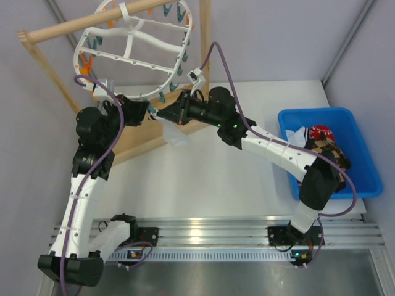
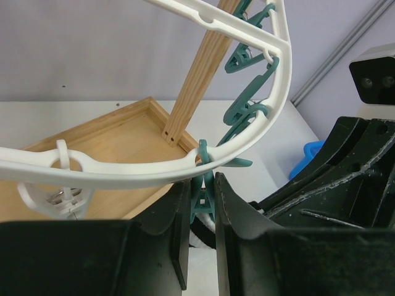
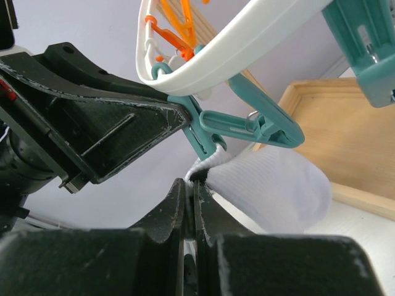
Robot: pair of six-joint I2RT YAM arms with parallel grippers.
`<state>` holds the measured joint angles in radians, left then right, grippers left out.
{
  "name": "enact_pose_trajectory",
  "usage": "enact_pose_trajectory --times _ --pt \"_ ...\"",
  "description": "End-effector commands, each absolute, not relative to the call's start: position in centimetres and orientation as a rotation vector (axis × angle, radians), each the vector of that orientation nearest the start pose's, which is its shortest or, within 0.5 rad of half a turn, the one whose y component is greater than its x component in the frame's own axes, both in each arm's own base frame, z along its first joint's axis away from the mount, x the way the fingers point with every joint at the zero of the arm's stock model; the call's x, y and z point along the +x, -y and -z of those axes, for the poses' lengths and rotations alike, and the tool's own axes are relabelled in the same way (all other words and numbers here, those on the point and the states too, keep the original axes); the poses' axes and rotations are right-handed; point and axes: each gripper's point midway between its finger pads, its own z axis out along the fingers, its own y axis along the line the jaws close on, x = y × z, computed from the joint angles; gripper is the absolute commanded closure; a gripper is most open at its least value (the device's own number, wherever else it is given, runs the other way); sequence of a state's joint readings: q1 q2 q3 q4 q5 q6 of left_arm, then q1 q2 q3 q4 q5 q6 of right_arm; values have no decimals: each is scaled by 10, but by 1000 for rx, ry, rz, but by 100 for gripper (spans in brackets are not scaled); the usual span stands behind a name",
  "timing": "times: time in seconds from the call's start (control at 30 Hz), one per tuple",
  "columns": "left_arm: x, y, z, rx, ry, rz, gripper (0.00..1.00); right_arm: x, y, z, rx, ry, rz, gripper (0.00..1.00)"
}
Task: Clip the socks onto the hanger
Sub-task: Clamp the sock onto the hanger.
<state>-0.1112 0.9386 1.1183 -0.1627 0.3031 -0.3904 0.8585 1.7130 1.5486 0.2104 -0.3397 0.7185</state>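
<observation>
Nearest us, on the table (image 1: 203, 185), the two arms rise from their bases and lean toward the far left corner. Off to the right sits a blue bin (image 1: 361, 176) with socks in it (an argyle sock (image 1: 326, 150) and a red sock (image 1: 320, 131) show on top).

Farther in, the right gripper (image 3: 192, 182) has its jaws pressed together on the edge of a white sock (image 3: 271, 185), whose loose body bulges out beyond the fingers, above the table. That pinched edge meets the lower end of a teal clip (image 3: 247, 126); we cannot tell whether the clip bites the fabric. The left gripper (image 2: 202, 185) faces it from the other side, jaws narrow and squeezing the same teal clip, just beneath the rim of the hanger (image 2: 123, 172).

The hanger, a white oval frame, hangs tilted from the pole of the wooden rack (image 1: 92, 24) at the far left. More teal clips line its rim, and we see orange clips (image 3: 176, 24) on its farther side. Beneath it lies the rack's tray base (image 2: 111, 142).
</observation>
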Motion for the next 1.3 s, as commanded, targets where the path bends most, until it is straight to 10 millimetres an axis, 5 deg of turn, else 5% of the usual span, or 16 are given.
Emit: enact_pose_trajectory --times 0.0,0.4,0.83,1.03,1.27 --pt "318 109 -398 55 -1590 655 100 289 -461 -416 -430 -1528 -1537 100" --pt "318 106 -394 74 -1605 613 99 304 -446 -433 -389 -1492 -1536 100" --pt "311 112 -410 104 -1565 651 60 311 -436 -427 -378 -1506 -1510 100" --pt "307 109 -420 104 -1538 634 53 319 -429 -431 -364 -1498 -1495 100" --pt "282 121 -445 174 -1448 721 37 337 -415 -436 -340 -1495 -1448 100"
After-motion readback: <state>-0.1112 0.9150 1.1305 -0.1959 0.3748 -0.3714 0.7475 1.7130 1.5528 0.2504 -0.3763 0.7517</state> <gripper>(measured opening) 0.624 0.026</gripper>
